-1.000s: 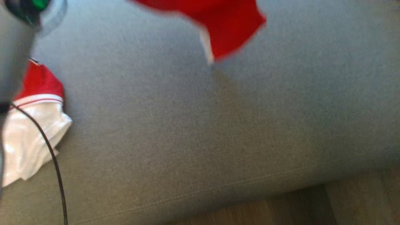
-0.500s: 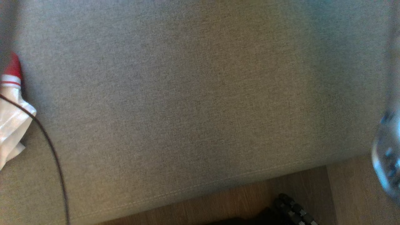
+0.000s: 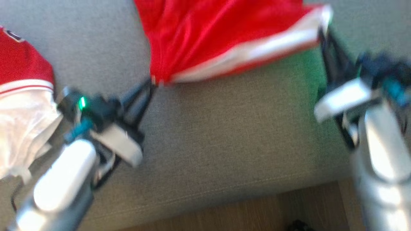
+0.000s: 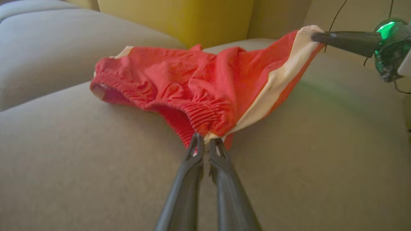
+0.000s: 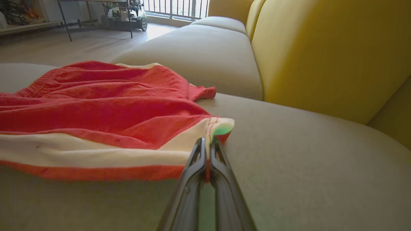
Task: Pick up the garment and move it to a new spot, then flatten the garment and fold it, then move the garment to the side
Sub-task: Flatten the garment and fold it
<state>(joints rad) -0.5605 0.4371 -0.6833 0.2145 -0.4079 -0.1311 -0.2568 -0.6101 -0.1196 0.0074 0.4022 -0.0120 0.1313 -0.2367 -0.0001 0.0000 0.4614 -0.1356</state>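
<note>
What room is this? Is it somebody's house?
Probably a living room in a home. There is a big grey sofa seat with yellow back cushions, red shorts resting on it, a wooden floor, and a bright window behind.

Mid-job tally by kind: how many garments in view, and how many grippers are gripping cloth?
Garments: 2 (red shorts, red-and-white garment)
Grippers shut on the red shorts: 2 (left gripper, right gripper)
Total: 4
</note>
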